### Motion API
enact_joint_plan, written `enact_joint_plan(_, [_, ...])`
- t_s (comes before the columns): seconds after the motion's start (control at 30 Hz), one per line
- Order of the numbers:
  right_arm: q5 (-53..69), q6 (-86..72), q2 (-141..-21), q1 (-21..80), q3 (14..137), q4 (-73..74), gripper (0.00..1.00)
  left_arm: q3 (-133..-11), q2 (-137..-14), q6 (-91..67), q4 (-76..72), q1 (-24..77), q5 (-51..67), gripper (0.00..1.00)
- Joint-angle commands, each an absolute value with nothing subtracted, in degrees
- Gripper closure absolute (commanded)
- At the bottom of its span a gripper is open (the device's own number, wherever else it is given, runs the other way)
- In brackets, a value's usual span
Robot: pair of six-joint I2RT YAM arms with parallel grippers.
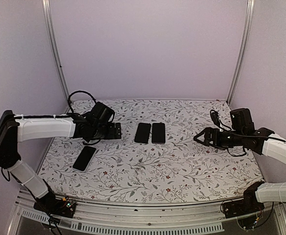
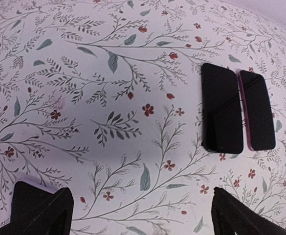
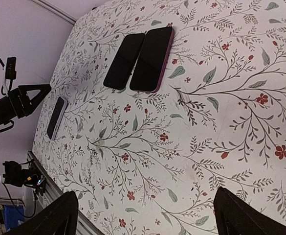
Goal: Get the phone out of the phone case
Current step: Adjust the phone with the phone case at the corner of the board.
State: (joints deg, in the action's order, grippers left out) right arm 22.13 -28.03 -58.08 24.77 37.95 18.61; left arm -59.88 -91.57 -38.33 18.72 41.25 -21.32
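A black phone (image 1: 84, 158) lies near the left front of the floral mat. In the right wrist view this phone (image 3: 56, 117) shows a pale grey rim that looks like the clear phone case. Two more black phones lie side by side mid-mat: a plain one (image 1: 143, 132) (image 2: 222, 108) and one with a magenta edge (image 1: 158, 132) (image 2: 257, 110) (image 3: 152, 59). My left gripper (image 1: 116, 131) (image 2: 142, 198) hovers open left of that pair, with nothing between its fingers. My right gripper (image 1: 199, 137) (image 3: 146, 198) hangs open to the pair's right, over bare mat.
The floral mat (image 1: 182, 166) covers the table, with lavender walls on three sides. Aluminium posts (image 1: 55, 54) stand at the back corners. A metal rail (image 1: 147, 215) runs along the front edge, and cables (image 1: 79, 95) loop behind the left arm.
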Motion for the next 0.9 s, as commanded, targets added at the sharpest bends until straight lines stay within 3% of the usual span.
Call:
enact_joint_plan(0.0, [20.3, -28.4, -59.8, 27.2, 36.9, 15.9, 0.01, -51.9, -83.4, -41.5, 19.0, 39.6, -25.3, 0.01])
enact_joint_plan(0.43, [19.6, -30.2, -64.8, 31.5, 37.6, 13.1, 0.01, -29.9, -65.4, -46.4, 14.1, 25.3, -19.3, 0.01])
enact_joint_plan(0.7, [18.9, -30.9, -65.9, 33.4, 37.9, 12.6, 0.01, -21.4, -64.4, -45.4, 5.1, 15.0, -8.3, 0.01])
enact_joint_plan(0.87, [18.6, -31.1, -66.2, 33.9, 38.1, 12.5, 0.01, -18.8, -67.2, -46.5, 1.7, 14.9, -3.5, 0.01])
